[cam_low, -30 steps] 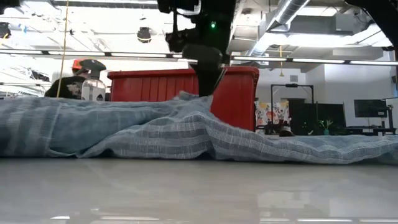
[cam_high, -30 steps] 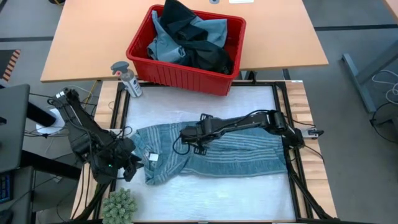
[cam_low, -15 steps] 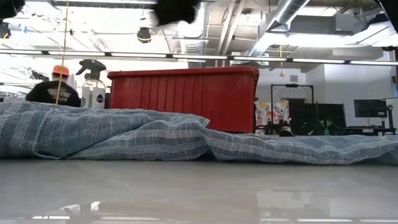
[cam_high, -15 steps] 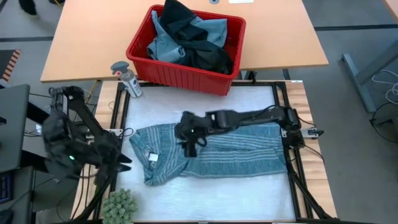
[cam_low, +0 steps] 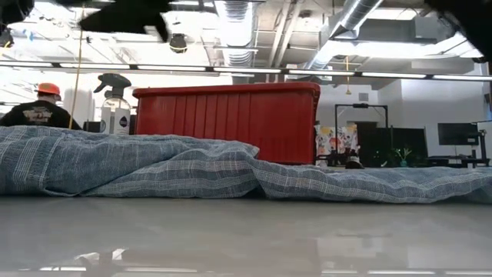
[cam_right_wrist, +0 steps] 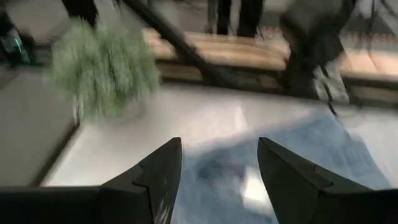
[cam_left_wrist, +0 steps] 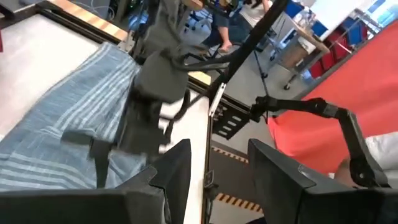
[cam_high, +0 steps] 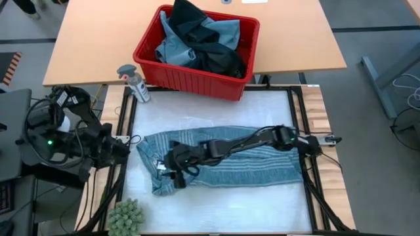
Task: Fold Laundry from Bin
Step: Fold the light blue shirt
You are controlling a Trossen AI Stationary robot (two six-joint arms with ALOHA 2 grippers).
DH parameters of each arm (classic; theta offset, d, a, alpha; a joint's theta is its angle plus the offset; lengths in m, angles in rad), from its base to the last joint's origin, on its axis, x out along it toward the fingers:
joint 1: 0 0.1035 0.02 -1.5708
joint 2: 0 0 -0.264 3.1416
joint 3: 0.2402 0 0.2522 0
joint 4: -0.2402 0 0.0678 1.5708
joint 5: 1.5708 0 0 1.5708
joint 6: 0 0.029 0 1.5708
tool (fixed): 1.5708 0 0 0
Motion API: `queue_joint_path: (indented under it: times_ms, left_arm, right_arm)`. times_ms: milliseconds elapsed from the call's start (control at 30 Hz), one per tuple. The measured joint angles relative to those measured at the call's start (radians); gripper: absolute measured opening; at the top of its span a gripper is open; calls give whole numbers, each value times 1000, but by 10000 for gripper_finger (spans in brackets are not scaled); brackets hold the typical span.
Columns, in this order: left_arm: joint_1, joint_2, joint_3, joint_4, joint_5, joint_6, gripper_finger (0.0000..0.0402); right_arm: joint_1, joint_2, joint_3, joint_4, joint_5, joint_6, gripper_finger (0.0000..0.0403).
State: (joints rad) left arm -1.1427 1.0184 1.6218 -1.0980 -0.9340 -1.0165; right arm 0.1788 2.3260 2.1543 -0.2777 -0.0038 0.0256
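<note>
A grey-blue striped garment (cam_high: 223, 160) lies spread across the table's middle, rumpled at its left end; it also shows in the low view (cam_low: 192, 165). My right gripper (cam_high: 172, 169) is open and hovers above the garment's left part, over a white label (cam_right_wrist: 252, 186), touching nothing. My left gripper (cam_high: 121, 147) is open and empty at the table's left edge, pointing toward the garment (cam_left_wrist: 68, 124). The red bin (cam_high: 147, 62) stands beyond the table's far edge, holding light blue and dark garments (cam_high: 197, 42).
A spray bottle (cam_high: 133, 82) stands by the bin's left corner. A small green plant (cam_high: 126, 218) sits at the near left corner and shows in the right wrist view (cam_right_wrist: 102, 71). A person (cam_low: 38, 108) is in the room behind.
My right gripper has let go of the garment's middle, risen, and gone toward the table's left edge over the garment's left end. The raised fold it held has dropped flat. My left arm has risen at the table's left edge.
</note>
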Motion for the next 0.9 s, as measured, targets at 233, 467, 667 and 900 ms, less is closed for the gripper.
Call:
queue_joint_path:
  times_ms: [233,467,667,900]
  left_arm:
    - [3,30,-26,-234,3,-228,147]
    - [3,115,-182,-463,442,-573,147]
    - [24,156,-420,-251,430,-504,147]
    - [196,205,-636,101,534,-208,134]
  right_arm:
    - [11,139,186,-80,-82,-1,234]
    - [-10,85,174,-481,-191,-23,234]
    - [-64,-44,179,-838,-174,-157,234]
    - [-158,-164,176,-1020,-168,-191,234]
